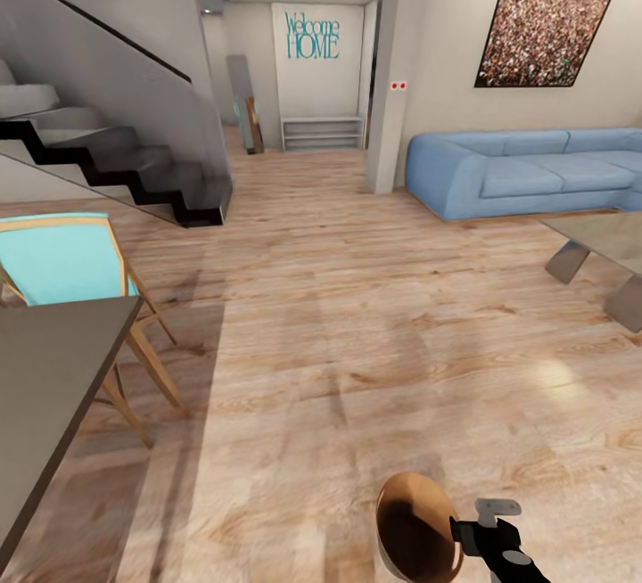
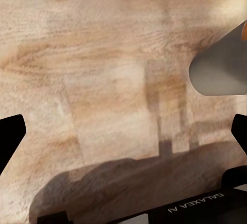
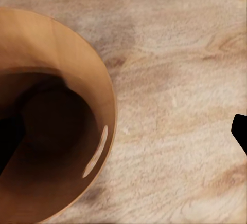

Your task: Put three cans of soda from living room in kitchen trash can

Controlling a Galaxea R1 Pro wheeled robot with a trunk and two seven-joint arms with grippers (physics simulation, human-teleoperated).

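Head view, round trash can [image 1: 417, 529], brown-orange inside, rim between open fingers of right claw [image 1: 465, 531], left claw [image 2: 123, 131] spread empty.

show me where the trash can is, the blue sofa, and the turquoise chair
Trash can [image 1: 415, 529]: head view, on its brown inner wall.
Blue sofa [image 1: 522, 175]: head view, on a seat cushion.
Turquoise chair [image 1: 58, 258]: head view, on its backrest panel.
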